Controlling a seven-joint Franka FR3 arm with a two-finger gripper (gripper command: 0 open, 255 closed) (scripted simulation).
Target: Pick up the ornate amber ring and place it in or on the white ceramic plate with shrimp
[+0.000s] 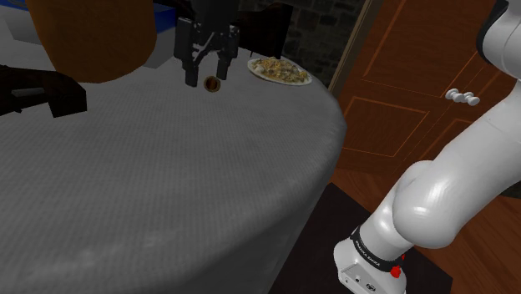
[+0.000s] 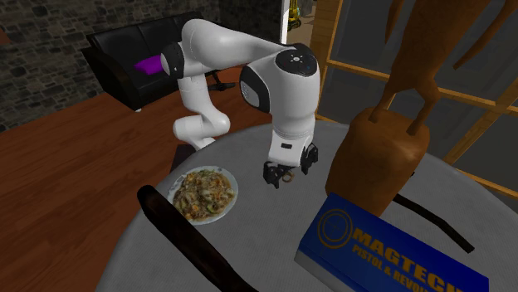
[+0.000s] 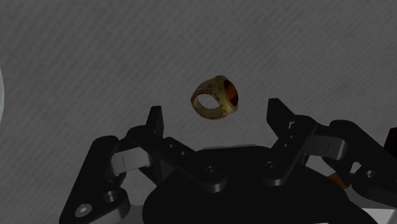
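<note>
**Shoulder view.** Looks down over a grey round table (image 1: 167, 184). Near the far edge, finds the black gripper (image 1: 208, 77) pointing down, spread open, with the small amber ring (image 1: 212, 83) seemingly resting on the tabletop right under the tips. Places the white plate (image 1: 306, 81), heaped with shrimp, just toward this view's right, near the ring but apart from it. Cuts off a large brown wooden shape (image 1: 92, 33) at the top and a dark object (image 1: 42, 93) at the left edge.

**Second exterior view.** Faces the arm across the table. Catches the gripper (image 2: 286, 176) low over the surface, with the ring (image 2: 288, 175) as a pale speck inside it, too small here to tell touching from apart. Sets the plate (image 2: 233, 187) to this view's left of the gripper, and a blue box (image 2: 390, 249) in front, with its lettering cut off.

**Wrist view.** Looks straight along the gripper (image 3: 214, 111). Shows both fingertips (image 3: 154, 121) wide apart, with the ring (image 3: 216, 97) between them: gold band tilted, amber stone to one side, clear gaps left and right. Grips nothing.

**Progress, as a judgement.** Barely begun. Lined up over the ring, but not yet closed, lifted, carried to the plate or released.
</note>
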